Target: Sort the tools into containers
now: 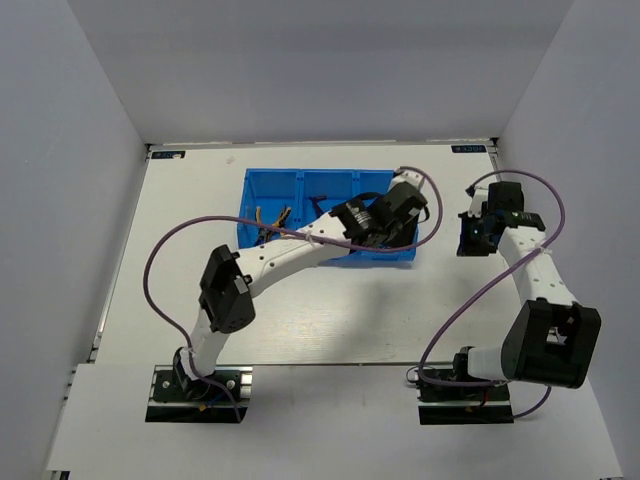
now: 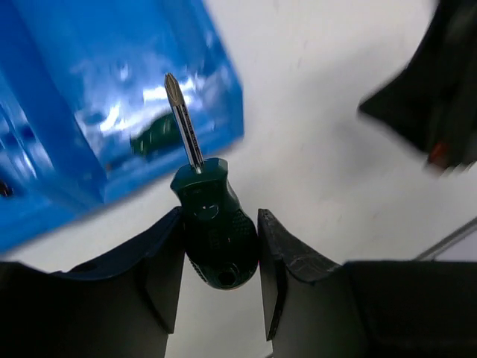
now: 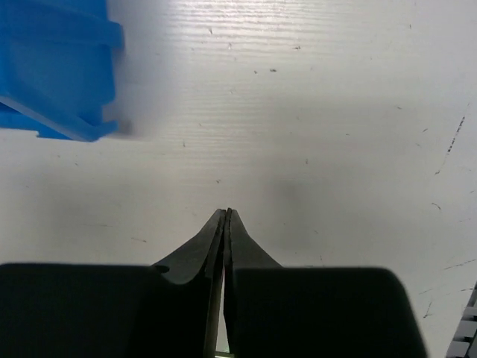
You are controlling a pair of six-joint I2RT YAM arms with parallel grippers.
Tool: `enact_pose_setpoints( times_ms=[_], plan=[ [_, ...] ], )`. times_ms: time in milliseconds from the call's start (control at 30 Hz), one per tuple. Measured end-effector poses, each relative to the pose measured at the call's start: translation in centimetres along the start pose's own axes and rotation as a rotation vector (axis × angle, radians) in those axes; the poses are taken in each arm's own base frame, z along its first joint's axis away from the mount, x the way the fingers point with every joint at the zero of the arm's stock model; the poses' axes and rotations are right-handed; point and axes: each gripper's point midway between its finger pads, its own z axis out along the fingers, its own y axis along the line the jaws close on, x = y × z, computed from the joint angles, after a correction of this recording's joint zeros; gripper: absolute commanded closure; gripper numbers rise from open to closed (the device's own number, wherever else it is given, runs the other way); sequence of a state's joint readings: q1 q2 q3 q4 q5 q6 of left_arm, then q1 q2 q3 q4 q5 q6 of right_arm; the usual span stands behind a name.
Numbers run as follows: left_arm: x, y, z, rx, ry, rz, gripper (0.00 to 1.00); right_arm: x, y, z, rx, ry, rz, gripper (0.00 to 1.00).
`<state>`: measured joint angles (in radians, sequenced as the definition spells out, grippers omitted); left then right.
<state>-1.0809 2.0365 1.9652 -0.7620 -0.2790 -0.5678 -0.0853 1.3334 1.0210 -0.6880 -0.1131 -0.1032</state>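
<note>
My left gripper (image 2: pixel 221 218) is shut on the dark green handle of a stubby screwdriver (image 2: pixel 211 227), whose metal shaft points away toward the blue bin (image 2: pixel 67 89). In the top view this gripper (image 1: pixel 405 200) hangs at the right end of the three-part bin (image 1: pixel 300 176). A small dark green tool (image 2: pixel 153 138) lies in the bin's nearest compartment. Yellow-handled pliers (image 1: pixel 270 220) lie in the left compartment. My right gripper (image 3: pixel 226 213) is shut with nothing in it, low over bare table to the right of the bin (image 3: pixel 52 67).
The right arm's dark gripper (image 2: pixel 440 97) shows at the upper right of the left wrist view, close to my left gripper. White walls enclose the table (image 1: pixel 200 300) on three sides. The left arm's purple cable (image 1: pixel 160 260) loops over the table's left part.
</note>
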Motion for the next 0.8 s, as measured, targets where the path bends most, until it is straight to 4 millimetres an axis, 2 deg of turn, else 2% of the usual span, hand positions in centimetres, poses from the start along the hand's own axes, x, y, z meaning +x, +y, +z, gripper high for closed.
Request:
enact_pose_setpoints(
  times_ms=[67,100,133,167,233,333,400,467,600,733,800],
  plan=[
    [-3.2,-0.6,0.6,-0.006,-0.074,-0.01,0.92,0.8,-0.3,0.1,0.003,0.013,0.01,0.8],
    [-4.2,-0.6,1.2,-0.019,-0.095,-0.011,0.83,1.0,-0.4,0.1,0.003,0.015,0.012,0.71],
    [-4.6,-0.3,2.0,-0.035,-0.103,-0.007,0.77,1.1,-0.4,0.1,0.0,0.013,0.013,0.54],
    [-4.6,0.3,3.0,-0.057,-0.1,-0.003,0.71,1.3,-0.4,0.0,-0.007,0.012,0.011,0.48],
    [-3.5,2.0,5.1,-0.107,-0.064,0.014,0.52,1.6,-0.3,-0.1,-0.019,0.008,0.009,0.36],
    [-1.0,4.7,7.9,-0.177,0.018,0.043,0.36,2.1,0.0,-0.3,-0.045,0.001,0.006,0.34],
    [-0.1,6.1,9.0,-0.208,0.053,0.054,0.34,2.3,0.2,-0.5,-0.061,-0.004,0.009,0.34],
    [-0.1,7.0,9.3,-0.222,0.064,0.057,0.31,2.4,0.4,-0.5,-0.079,-0.01,0.012,0.34],
    [-1.0,7.3,9.3,-0.211,0.044,0.066,0.25,2.9,0.8,-0.4,-0.107,-0.001,0.022,0.33],
    [-1.2,6.8,9.3,-0.182,0.04,0.083,0.25,3.6,1.2,-0.2,-0.129,0.009,0.028,0.33],
    [-1.8,6.3,8.8,-0.16,0.026,0.084,0.32,4.0,1.4,-0.3,-0.14,0.01,0.024,0.32]
  ],
)
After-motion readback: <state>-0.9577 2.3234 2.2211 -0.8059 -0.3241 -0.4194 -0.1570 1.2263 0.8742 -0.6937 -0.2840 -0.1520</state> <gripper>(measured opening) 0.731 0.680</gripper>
